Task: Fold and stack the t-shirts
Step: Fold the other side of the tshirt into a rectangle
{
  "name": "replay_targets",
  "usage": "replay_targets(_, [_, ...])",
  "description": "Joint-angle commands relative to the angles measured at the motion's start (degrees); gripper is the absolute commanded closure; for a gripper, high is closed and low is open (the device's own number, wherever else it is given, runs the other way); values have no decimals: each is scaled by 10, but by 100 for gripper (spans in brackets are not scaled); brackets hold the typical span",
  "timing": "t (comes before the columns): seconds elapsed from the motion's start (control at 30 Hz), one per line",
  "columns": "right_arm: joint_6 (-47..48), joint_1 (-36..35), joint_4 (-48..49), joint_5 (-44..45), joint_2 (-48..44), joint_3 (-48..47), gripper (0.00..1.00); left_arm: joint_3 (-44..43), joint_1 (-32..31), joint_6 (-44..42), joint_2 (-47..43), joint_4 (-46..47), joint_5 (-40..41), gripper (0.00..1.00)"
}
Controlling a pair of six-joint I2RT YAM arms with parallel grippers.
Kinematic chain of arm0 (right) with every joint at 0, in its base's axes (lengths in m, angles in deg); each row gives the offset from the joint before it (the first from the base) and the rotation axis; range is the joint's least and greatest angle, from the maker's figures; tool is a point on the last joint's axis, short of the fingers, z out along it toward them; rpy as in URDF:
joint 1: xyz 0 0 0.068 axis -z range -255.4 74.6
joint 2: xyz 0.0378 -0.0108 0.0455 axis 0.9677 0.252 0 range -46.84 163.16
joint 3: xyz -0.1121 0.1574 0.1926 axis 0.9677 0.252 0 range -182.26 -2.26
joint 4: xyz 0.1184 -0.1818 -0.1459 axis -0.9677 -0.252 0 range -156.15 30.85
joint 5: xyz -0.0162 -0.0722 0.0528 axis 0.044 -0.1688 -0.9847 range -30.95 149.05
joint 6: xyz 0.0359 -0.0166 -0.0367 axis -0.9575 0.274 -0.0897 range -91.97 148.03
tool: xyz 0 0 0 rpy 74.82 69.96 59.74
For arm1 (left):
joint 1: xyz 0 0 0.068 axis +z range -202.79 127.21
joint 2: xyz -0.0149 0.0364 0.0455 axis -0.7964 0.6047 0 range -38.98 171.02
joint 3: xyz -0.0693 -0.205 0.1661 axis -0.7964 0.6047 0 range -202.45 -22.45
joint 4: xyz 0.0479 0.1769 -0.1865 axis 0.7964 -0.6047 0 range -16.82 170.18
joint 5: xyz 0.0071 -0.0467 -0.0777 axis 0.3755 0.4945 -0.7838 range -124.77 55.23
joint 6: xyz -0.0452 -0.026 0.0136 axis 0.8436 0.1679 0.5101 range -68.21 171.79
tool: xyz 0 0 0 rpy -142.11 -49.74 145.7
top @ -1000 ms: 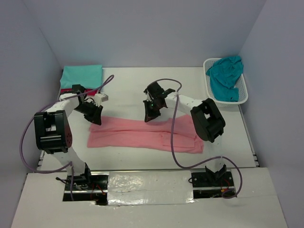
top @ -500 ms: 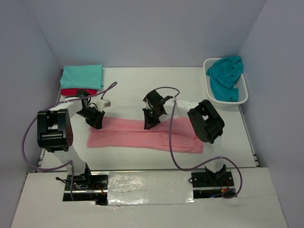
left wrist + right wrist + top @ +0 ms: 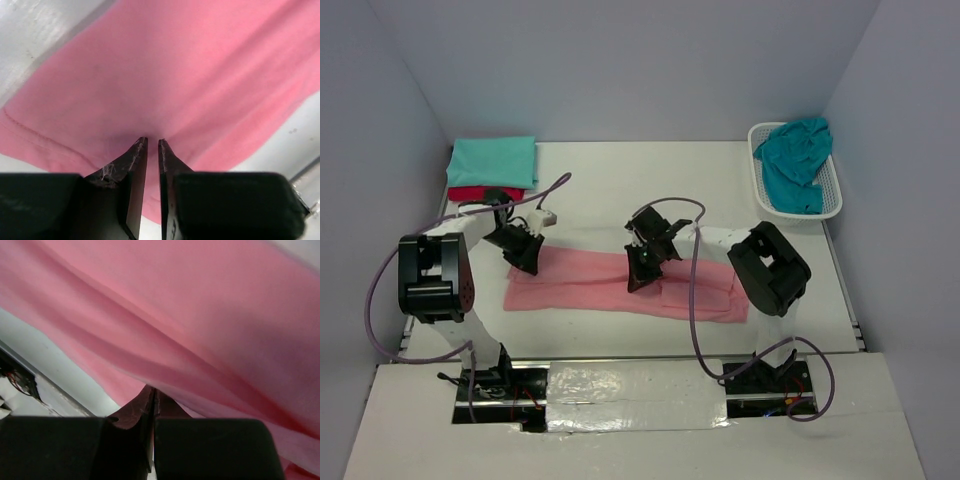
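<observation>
**Q:** Where do the t-shirts lie?

**A:** The salmon pink t-shirt (image 3: 585, 288) lies as a long flat band across the middle of the desk (image 3: 600, 185). The mint-teal t-shirt (image 3: 492, 158) sits folded on the crimson red t-shirt (image 3: 470, 194) at the far left corner. The teal-blue t-shirt (image 3: 794, 160) is heaped in the white basket (image 3: 836, 205) at the far right.

**Q:** And the state of each tool?

**A:** The left tool (image 3: 153, 141) is at the pink shirt's far left corner. Its fingers stand a narrow slit apart, with their tips against the cloth. Whether cloth is caught between them cannot be told. The right tool (image 3: 151, 390) is over the band's middle. Its fingers are pressed together on a fold of the pink shirt, which creases toward their tips.
</observation>
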Motion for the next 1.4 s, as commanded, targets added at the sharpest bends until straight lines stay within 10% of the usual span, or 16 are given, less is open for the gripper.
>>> replay_targets(0.0, [-21,-5,31,-3,-30,36,100,-28,-12,-31,-57,-46,-59,72])
replay_targets(0.4, [11,19,-52,42,-157,-14,98,-150,-139,44,-3,-48,-114,72])
replay_targets(0.7, [-18,234,-72,-4,-242,103,92,-187,-304,103,90,30,-76,72])
replay_targets(0.93, [-15,360,-81,26,-321,204,65,-286,-409,174,177,81,-86,71])
replay_targets(1.37, [-17,449,-42,59,-325,288,48,-385,-438,248,259,93,-133,61])
